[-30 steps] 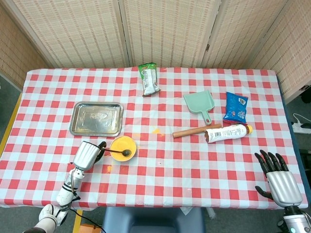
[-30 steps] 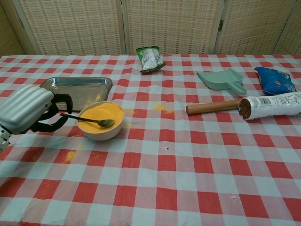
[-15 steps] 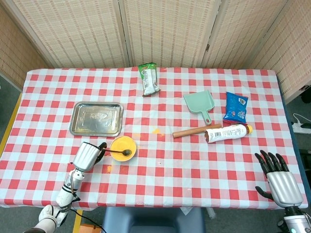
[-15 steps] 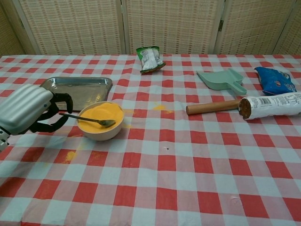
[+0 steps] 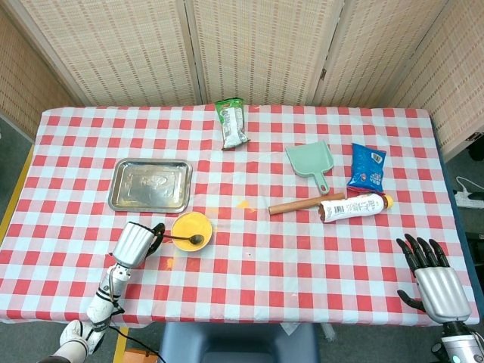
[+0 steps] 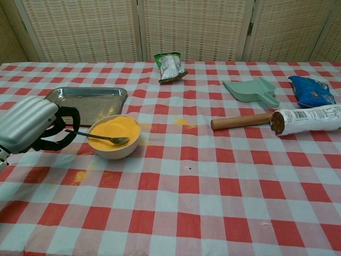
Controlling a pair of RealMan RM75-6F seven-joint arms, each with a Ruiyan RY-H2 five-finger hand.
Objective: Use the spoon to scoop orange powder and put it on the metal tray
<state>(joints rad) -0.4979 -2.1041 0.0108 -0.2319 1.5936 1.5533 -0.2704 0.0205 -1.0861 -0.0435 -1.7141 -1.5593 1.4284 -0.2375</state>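
**Spoon in the orange powder, tray waiting just behind**

The spoon (image 6: 101, 137) lies with its bowl resting on the orange powder (image 6: 114, 131), its thin dark handle running out over the rim toward the table's left edge. The left robot hand (image 6: 33, 126) has its dark fingers curled around the end of that handle and holds it. The powder fills a small pale bowl (image 6: 118, 151) sitting near the front left part of the table (image 5: 249, 287). Just behind it, toward the left edge, lies the metal tray (image 5: 150, 185), flat and shiny, close to the bowl but apart from it.

A few orange smears mark the cloth beside the bowl. The front middle of the table, between the bowl and the right side, is plain red-and-white checked cloth with good room to move.

Farther out, a green snack packet (image 5: 232, 123) lies near the back edge. Toward the right sit a pale green dustpan (image 5: 311, 162), a wooden rolling pin (image 5: 305, 204), a white bottle (image 5: 355, 206) on its side, touching the pin's end, and a blue snack bag (image 5: 368, 166).

The head view alone shows the right robot hand (image 5: 435, 278), at the front right corner, fingers spread and holding nothing. The chest view gives the better look at the spoon bowl and the mounded powder surface.
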